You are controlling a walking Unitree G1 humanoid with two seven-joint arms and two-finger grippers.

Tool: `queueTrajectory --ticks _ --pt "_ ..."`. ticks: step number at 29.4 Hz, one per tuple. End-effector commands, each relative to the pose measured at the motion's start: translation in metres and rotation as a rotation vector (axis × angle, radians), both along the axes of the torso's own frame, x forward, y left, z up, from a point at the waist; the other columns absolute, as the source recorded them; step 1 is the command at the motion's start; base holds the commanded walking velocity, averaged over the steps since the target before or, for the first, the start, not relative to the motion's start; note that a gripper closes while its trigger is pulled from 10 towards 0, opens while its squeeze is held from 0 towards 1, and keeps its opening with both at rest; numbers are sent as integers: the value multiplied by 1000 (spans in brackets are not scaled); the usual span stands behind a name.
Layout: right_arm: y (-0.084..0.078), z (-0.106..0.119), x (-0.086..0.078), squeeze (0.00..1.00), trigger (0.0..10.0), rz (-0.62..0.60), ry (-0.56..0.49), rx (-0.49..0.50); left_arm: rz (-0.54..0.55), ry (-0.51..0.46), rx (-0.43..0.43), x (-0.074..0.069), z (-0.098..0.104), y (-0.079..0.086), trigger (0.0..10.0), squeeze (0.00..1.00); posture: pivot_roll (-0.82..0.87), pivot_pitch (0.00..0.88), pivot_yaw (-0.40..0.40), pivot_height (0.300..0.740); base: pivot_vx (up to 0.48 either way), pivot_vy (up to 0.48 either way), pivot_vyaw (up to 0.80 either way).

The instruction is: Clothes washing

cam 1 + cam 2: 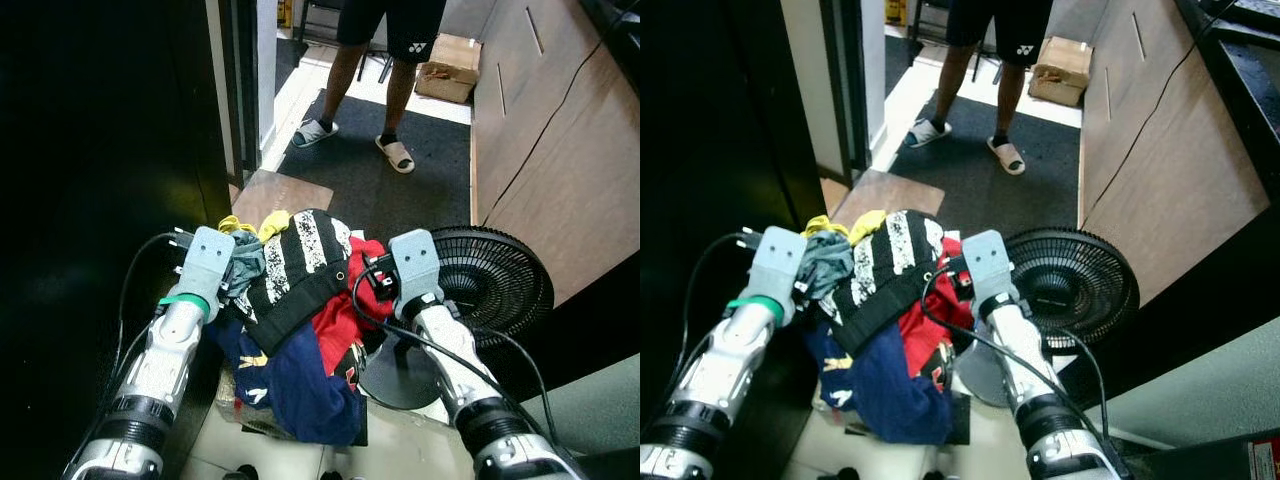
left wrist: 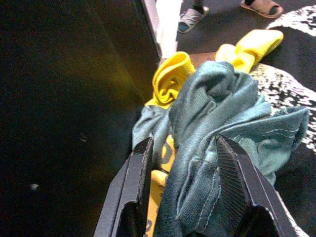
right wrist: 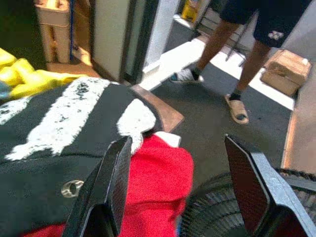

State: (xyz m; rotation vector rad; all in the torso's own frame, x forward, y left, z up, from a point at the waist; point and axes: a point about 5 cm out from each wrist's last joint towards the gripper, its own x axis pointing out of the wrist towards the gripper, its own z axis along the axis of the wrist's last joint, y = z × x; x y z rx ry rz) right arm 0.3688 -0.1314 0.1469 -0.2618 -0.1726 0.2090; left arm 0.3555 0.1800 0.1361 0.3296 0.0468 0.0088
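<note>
Though bundled, multicoloured clothes pile

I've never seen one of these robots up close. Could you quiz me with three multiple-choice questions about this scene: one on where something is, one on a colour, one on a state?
1. Where is the fan?
A. Right of the clothes pile
B. Left of it
C. On top of it

2. What colour is the garment between the left hand fingers?
A. Red
B. Teal
C. White

3. The right hand is:
A. Holding a shoe
B. Shut on the fan
C. Open

Answers: 1 A, the fan stands beside the right arm. 2 B, teal cloth fills that grip. 3 C, its fingers stand apart around nothing.
</note>
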Motion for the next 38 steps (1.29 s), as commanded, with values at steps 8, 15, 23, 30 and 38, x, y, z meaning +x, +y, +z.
queueTrajectory --ticks 8,15,23,30,38 --pt "-11 1 12 0 10000 -7 71 10 -46 112 -92 -2 -18 -2 10000 0 77 182 -59 740 0 0 0" --pt "-30 14 17 0 10000 3 81 120 -63 88 -134 3 -8 -7 10000 0 77 165 -60 740 0 0 0" --pt "-32 66 33 0 10000 16 -59 280 -71 62 -153 6 0 -11 10000 0 83 159 -55 740 0 0 0" --pt "-20 105 38 0 10000 67 -172 247 -68 50 -159 5 3 -10 10000 0 88 154 -67 740 0 0 0" --pt "-15 39 27 0 10000 54 7 130 -65 52 -161 -1 -2 -9 10000 0 77 144 -75 740 0 0 0"
